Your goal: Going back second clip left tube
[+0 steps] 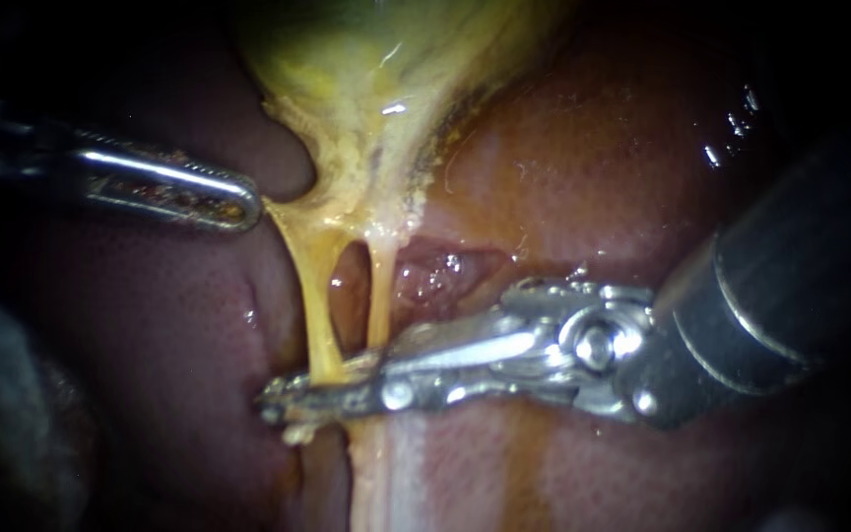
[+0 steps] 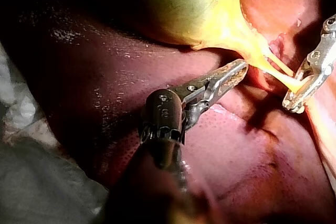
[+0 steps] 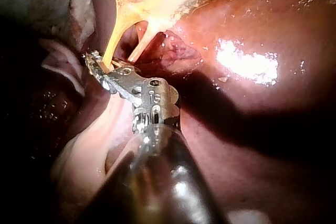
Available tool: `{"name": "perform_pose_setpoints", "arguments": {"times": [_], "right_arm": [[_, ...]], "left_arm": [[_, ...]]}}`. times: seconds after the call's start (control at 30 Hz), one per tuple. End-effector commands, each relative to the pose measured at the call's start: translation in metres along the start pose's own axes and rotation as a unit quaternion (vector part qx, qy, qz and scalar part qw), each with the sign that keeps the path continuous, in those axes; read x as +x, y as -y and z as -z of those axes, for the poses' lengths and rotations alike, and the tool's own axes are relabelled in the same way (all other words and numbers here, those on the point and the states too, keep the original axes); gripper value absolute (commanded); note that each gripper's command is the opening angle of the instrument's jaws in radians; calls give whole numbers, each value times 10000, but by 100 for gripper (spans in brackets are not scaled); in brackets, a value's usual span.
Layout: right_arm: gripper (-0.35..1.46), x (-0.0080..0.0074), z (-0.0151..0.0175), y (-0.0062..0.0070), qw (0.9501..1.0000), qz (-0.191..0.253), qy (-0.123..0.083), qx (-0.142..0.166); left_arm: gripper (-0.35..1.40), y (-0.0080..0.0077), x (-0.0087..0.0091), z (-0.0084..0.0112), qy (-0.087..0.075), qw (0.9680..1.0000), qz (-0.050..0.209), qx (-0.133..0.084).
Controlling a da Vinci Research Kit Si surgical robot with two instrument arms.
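— Endoscope view, nearest thing first: what have you got?

— The dark shaft of my right instrument [image 1: 283,404] comes in from the right, its silver wrist low over the liver [image 1: 593,167]. Its tip reaches across to the lower end of the left tube [image 1: 317,296] and touches it there.

— Open or clamped on it?

— I cannot tell; metal and tube overlap, and no view shows it cleanly. In the right wrist view the right instrument [image 3: 97,69] has its tip against the foot of the left tube [image 3: 109,51]. In the left wrist view the right instrument [image 2: 294,98] shows a strand of yellow at its end.

— And the left tube itself?

— It runs taut from the yellow tissue [image 1: 357,187] down to that tip. The right tube [image 1: 379,291] hangs just beside it, thinner, with a dark red gap between the two.

— Further back?

— My left instrument [image 1: 243,202] enters from the left. Its jaws lie together on the edge of the yellow tissue, pinching it, and that corner is drawn out to a point at them. The left wrist view agrees: the left instrument [image 2: 236,72] has its tip on the yellow edge, with liver [image 2: 236,156] beneath it.

— Farthest?

— The gallbladder [image 1: 366,49], greenish yellow, narrowing down into the yellow tissue. In the left wrist view the gallbladder [image 2: 184,3] lies beyond the left instrument.
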Motion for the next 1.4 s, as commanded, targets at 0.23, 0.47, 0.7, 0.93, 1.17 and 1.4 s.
{"name": "perform_pose_setpoints", "arguments": {"times": [0.23,0.47,0.7,0.93,1.17,1.4], "right_arm": [[37,1,-13,-4,10000,2,-63,-65],[45,-3,-22,-22,9975,672,-99,-208],[49,1,-11,-47,9898,1266,-140,-645],[50,1,5,-51,9856,1530,-141,-704],[50,-9,35,-36,9694,2339,-43,-743],[50,-19,90,-25,9581,2760,-7,-761]], "left_arm": [[-35,0,0,0,-1,10000,1,4],[-35,0,0,0,-1,10000,1,4],[-35,0,0,0,-1,10000,1,5],[-35,-1,-1,1,-1,10000,1,4],[-35,-1,-1,2,0,10000,0,3],[-35,-2,-1,2,-1,10000,1,4]]}}
